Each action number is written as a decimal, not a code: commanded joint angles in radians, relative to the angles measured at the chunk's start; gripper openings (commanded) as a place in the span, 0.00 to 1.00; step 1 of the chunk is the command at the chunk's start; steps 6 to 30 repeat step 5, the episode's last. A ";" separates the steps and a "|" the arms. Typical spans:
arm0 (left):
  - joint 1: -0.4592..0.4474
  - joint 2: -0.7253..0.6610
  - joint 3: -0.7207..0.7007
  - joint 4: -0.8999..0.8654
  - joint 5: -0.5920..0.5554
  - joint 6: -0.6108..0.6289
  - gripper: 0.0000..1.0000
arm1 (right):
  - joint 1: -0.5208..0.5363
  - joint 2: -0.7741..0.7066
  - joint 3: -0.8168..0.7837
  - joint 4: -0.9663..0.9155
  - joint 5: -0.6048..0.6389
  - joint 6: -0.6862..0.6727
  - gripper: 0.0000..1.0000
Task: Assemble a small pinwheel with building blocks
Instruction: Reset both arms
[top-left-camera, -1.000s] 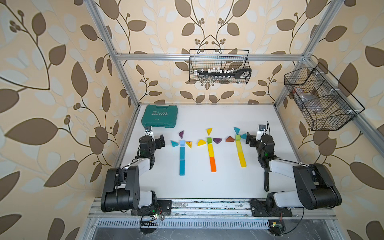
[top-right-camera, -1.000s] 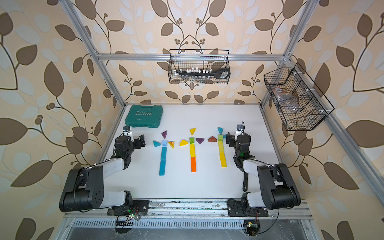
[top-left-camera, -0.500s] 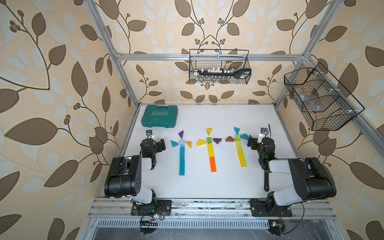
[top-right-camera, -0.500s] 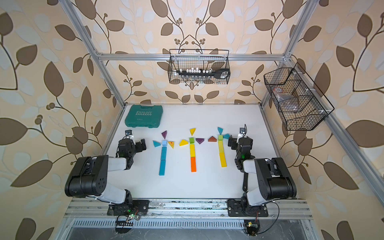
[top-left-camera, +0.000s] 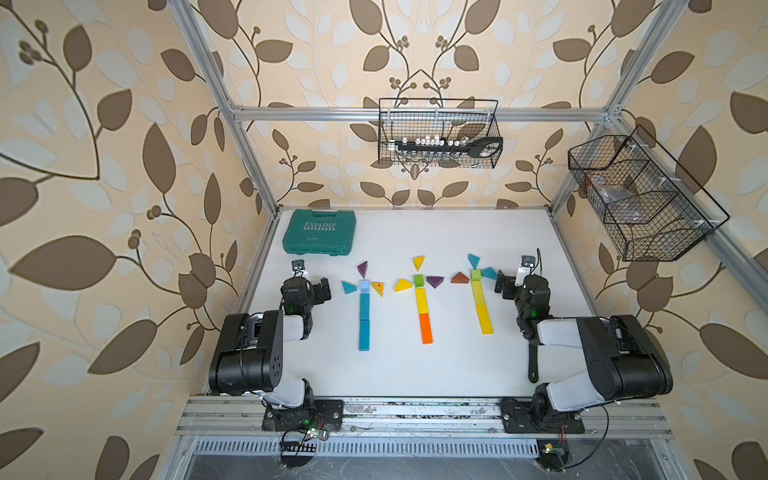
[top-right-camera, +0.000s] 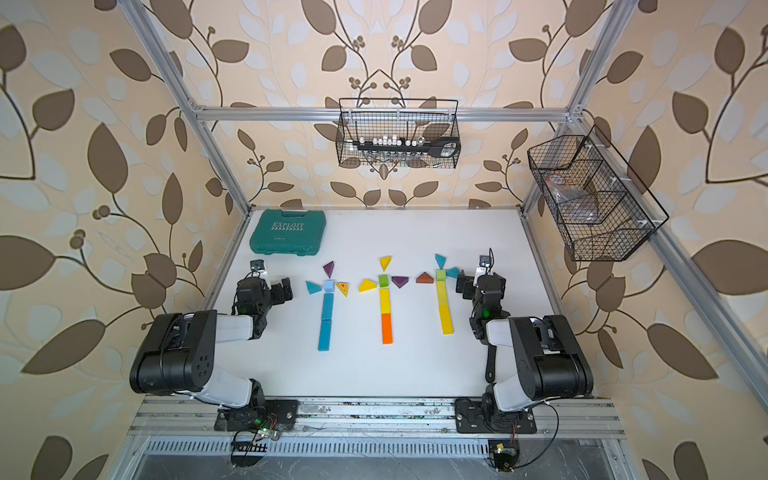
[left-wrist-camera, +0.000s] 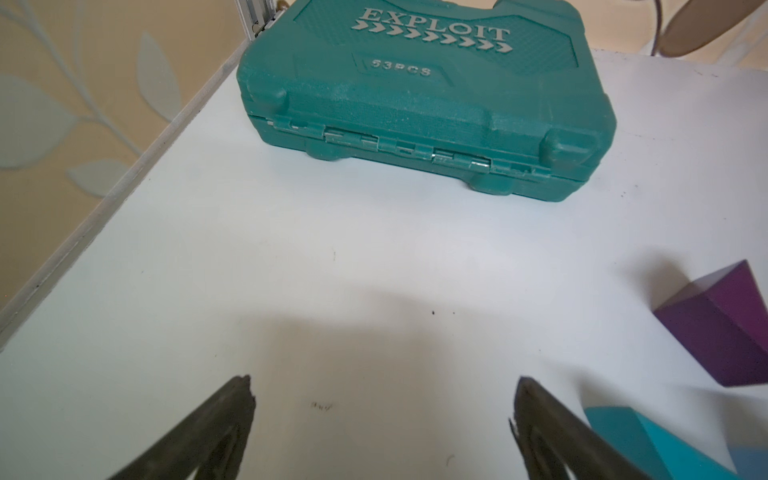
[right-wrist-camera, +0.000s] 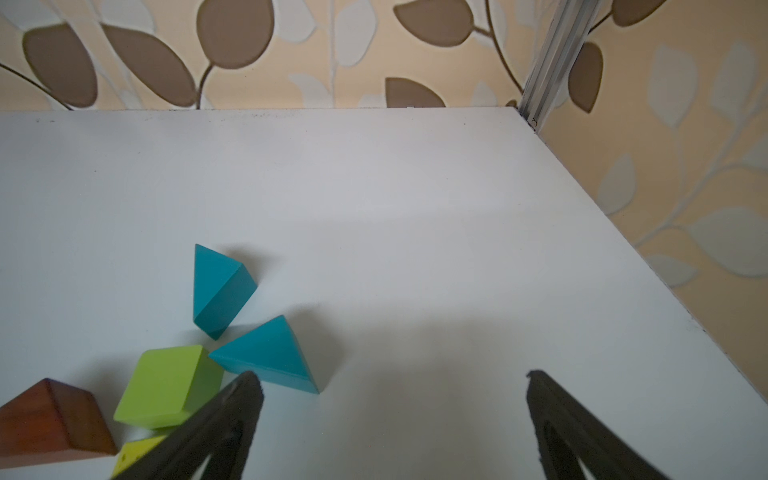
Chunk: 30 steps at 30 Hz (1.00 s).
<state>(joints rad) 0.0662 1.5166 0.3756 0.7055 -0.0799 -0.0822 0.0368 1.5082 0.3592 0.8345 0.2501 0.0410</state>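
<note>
Left jaws and right jaws both stand wide apart and empty (each wrist view shows bare table between them). The building blocks (top-left-camera: 421, 300) lie on the table (top-left-camera: 415, 374) as three stemmed pinwheels between the arms. A teal wedge (right-wrist-camera: 270, 357) sits just beside the right jaws.

Both top views are bright and evenly lit. The white tabletop (top-left-camera: 415, 374) shows only faint, soft shadows and no glare. Wide-angle distortion bows the frame posts (top-left-camera: 251, 158) toward the picture edges. In the wrist views the fingers (left-wrist-camera: 199, 436) of the left gripper (left-wrist-camera: 382, 415) and of the right gripper (right-wrist-camera: 390, 415) are dark and blurred, each casting a broad soft shadow on the tabletop. The purple wedge (left-wrist-camera: 723, 328) and teal wedges (right-wrist-camera: 220, 291) throw short, diffuse shadows. The tool case (left-wrist-camera: 415, 95) lettering looks slightly soft.
</note>
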 joint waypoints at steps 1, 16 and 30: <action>0.007 -0.026 0.014 0.023 -0.011 -0.005 0.99 | 0.000 0.001 0.001 0.009 -0.012 0.011 1.00; 0.007 -0.026 0.013 0.023 -0.010 -0.005 0.99 | 0.000 -0.008 -0.005 0.013 -0.010 0.010 1.00; 0.007 -0.026 0.013 0.023 -0.010 -0.005 0.99 | 0.000 -0.008 -0.005 0.013 -0.010 0.010 1.00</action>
